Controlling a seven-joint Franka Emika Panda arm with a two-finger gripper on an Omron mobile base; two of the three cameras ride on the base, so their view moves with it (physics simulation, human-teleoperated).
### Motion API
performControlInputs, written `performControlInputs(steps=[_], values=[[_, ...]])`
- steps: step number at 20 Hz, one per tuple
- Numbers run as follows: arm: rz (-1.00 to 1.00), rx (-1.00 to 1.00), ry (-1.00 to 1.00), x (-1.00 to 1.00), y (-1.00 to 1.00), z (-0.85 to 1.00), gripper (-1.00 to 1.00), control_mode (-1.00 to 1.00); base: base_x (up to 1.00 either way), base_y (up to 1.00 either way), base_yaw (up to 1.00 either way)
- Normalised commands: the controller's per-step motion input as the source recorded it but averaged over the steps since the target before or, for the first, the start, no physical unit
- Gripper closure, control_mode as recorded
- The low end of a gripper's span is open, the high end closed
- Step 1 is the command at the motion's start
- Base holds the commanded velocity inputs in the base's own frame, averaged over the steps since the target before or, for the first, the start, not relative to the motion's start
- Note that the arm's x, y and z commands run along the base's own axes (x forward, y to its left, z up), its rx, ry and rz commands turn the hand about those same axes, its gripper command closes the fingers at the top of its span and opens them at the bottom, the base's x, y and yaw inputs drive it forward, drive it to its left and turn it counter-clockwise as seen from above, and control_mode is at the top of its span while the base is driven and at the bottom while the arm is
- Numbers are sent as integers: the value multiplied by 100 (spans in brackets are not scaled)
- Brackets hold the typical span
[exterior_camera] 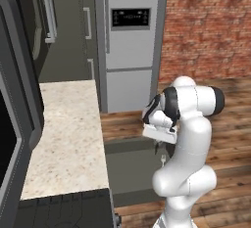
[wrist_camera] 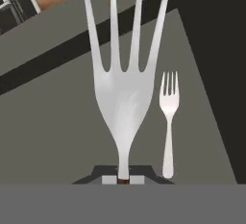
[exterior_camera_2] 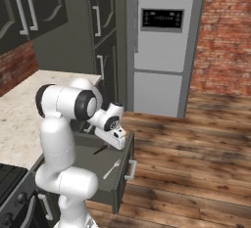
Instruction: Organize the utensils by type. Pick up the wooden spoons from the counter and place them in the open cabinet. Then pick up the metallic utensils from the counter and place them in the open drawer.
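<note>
My gripper [wrist_camera: 123, 180] is shut on the handle of a silvery fork [wrist_camera: 122, 98] whose tines point away from the hand. It hangs over the open dark grey drawer [wrist_camera: 48, 136]. A second, all-silver fork [wrist_camera: 168, 117] lies flat on the drawer floor, just right of the held one. From the right base view, the gripper [exterior_camera_2: 116, 141] hovers above the drawer [exterior_camera_2: 123, 180], with the lying fork [exterior_camera_2: 112, 169] inside near the front panel. In the left base view the gripper [exterior_camera: 158, 135] is over the drawer [exterior_camera: 132, 166], beside the beige counter [exterior_camera: 63, 129]. The wooden spoons are out of view.
A silver fridge [exterior_camera: 130, 41] [exterior_camera_2: 164, 46] stands past the counter's end. The black stovetop [exterior_camera: 63, 207] [exterior_camera_2: 10, 178] borders the counter near the base. Dark cabinet fronts [exterior_camera_2: 29, 7] hang above. A dark door edge [exterior_camera: 14, 100] looms at the left. Wooden floor [exterior_camera_2: 196, 163] lies to the right.
</note>
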Motion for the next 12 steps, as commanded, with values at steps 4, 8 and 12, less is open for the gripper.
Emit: performControlInputs(steps=[4, 8, 12], values=[[1, -6, 0, -45, 57, -1, 100, -100, 0, 0, 0], [0, -4, 3, -20, 62, -10, 100, -100, 0, 0, 0], [0, 0, 20, 9, 44, -15, 100, -100, 0, 0, 0]])
